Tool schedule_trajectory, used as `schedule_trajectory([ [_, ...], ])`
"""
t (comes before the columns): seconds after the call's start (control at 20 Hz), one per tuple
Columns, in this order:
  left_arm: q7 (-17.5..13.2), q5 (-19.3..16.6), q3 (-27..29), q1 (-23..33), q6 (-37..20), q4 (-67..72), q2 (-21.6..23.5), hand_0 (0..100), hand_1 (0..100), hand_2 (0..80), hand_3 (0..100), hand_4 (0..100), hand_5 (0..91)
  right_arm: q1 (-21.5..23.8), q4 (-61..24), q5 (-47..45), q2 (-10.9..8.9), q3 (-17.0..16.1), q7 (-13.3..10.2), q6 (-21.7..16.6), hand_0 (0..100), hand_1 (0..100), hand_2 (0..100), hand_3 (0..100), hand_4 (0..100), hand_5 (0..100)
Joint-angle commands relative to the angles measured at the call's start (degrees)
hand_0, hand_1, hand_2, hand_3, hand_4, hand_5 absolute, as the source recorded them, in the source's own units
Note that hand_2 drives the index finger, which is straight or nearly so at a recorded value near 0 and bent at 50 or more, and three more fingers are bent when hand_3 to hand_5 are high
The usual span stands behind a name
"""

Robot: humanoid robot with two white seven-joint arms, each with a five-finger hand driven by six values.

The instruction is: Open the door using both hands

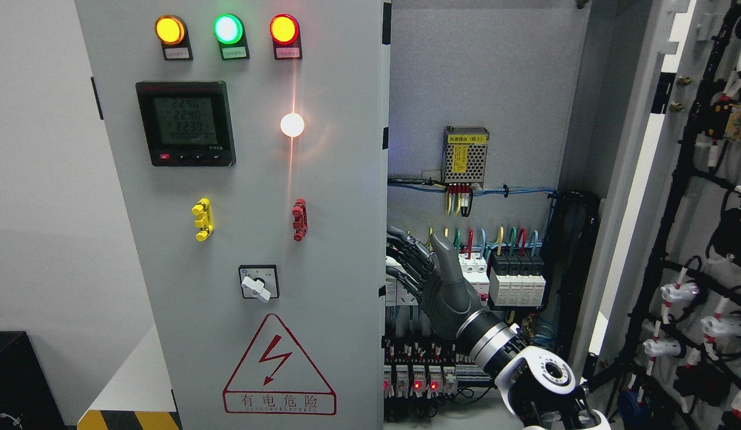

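The grey left door (251, 197) of the electrical cabinet stands closed, carrying three indicator lamps, a digital meter (186, 123), a rotary switch (258, 282) and a red warning triangle. The right door (636, 173) is swung wide open to the right, its inner face showing. My right arm rises from the lower right. My right hand (415, 266) is inside the cabinet opening at mid height, with its dark fingers (406, 257) curled onto the left door's free right edge and the thumb upright. No left arm is in view.
Inside the cabinet sit a power supply (465, 155), rows of breakers (514, 278) and coloured wires right behind my hand. The open door's inner side carries black cable harnesses (687, 251) and components. A black box (15, 382) stands at the lower left.
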Motion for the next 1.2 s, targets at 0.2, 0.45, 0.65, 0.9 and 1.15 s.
schedule_trajectory([
  [0.2,0.1,0.0,0.0,0.0,-0.3,1.3,0.0,0,0,0.0,0,0,0.0,-0.7,2.0,0.0,-0.21,-1.2,2.6,0.4,0,0,0,0,0,0],
  [0.45,0.0,0.0,0.0,0.0,-0.3,1.3,0.0,0,0,0.0,0,0,0.0,-1.2,2.0,0.0,-0.12,-1.2,4.0,0.5,0,0,0,0,0,0],
  [0.65,0.1,0.0,0.0,0.0,-0.2,1.3,0.0,0,0,0.0,0,0,0.0,-1.3,1.9,0.0,-0.21,-1.2,6.3,0.5,0,0,0,0,0,0],
  [0.9,0.1,0.0,0.0,0.0,-0.2,1.3,0.0,0,0,0.0,0,0,0.0,-1.3,1.4,-0.2,-0.12,-1.2,8.4,0.5,0,0,0,0,0,0],
  [1.15,0.0,0.0,0.0,0.0,-0.3,1.3,0.1,0,0,0.0,0,0,0.0,-1.4,1.3,-0.5,-0.21,-1.2,9.2,0.5,0,0,0,0,0,0],
])
